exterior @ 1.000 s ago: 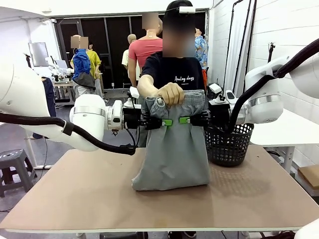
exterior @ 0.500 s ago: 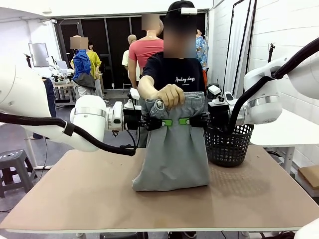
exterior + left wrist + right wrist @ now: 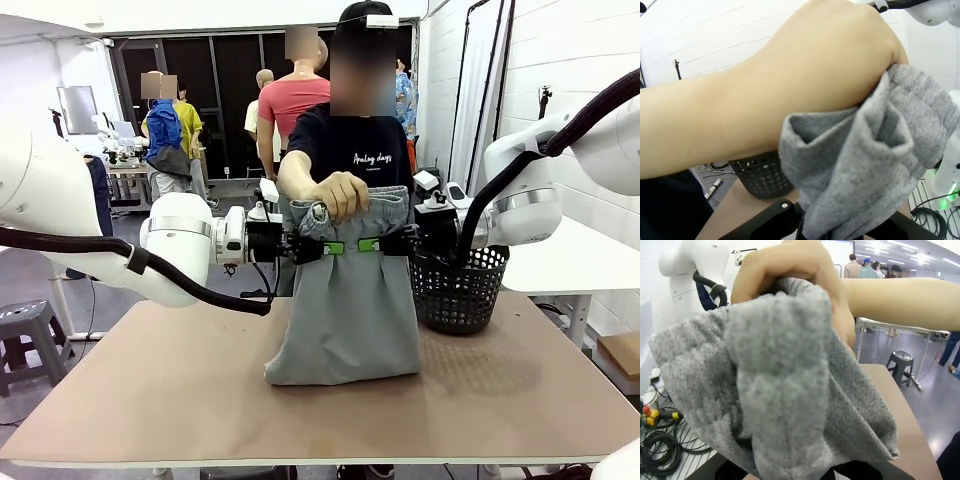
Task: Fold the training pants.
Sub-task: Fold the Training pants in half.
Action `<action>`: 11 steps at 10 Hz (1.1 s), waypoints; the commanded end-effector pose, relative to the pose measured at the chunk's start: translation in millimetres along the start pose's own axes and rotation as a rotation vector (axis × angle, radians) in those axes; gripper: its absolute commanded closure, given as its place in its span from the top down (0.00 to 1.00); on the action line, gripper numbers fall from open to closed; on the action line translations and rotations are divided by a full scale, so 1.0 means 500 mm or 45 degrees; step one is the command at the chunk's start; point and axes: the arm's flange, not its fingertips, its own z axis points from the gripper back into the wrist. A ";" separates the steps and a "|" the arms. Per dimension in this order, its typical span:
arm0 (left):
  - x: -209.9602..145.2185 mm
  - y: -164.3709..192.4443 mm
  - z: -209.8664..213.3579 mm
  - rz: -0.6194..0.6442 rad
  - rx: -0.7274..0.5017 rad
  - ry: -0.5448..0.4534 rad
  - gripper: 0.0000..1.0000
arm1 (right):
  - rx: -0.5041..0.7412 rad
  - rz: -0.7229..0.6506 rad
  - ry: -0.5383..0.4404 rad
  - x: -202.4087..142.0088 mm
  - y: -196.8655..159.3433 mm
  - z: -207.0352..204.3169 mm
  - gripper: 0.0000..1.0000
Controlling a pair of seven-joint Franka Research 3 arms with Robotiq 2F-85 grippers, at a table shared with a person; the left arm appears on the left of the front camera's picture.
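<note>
end effectors clamp the pants (image 3: 350, 300) from both sides just under the waistband: left end effector (image 3: 331, 247) and right end effector (image 3: 371, 244), green pads pinching grey cloth. the person's hand (image 3: 343, 194) grips the waistband above them. shirt print reads "analog days". pants hang down to the bench (image 3: 180, 390), beside a black basket (image 3: 457, 290). wrist views show bunched jersey close up.

White rounded arms with silver joint rings, black cables, black grippers with green pads (image 3: 334, 247), person's black printed T-shirt (image 3: 357, 148)
</note>
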 end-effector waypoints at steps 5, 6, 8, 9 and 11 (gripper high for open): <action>0.009 -0.001 -0.003 0.016 -0.005 0.000 0.00 | -0.005 0.002 -0.030 0.002 0.013 -0.001 0.00; 0.009 -0.001 -0.003 0.016 -0.005 0.000 0.00 | -0.005 0.002 -0.030 0.002 0.013 -0.001 0.00; 0.009 -0.001 -0.003 0.016 -0.005 0.000 0.00 | -0.005 0.002 -0.030 0.002 0.013 -0.001 0.00; 0.009 -0.001 -0.003 0.016 -0.005 0.000 0.00 | -0.005 0.002 -0.030 0.002 0.013 -0.001 0.00; 0.009 -0.001 -0.003 0.016 -0.005 0.000 0.00 | -0.005 0.002 -0.030 0.002 0.013 -0.001 0.00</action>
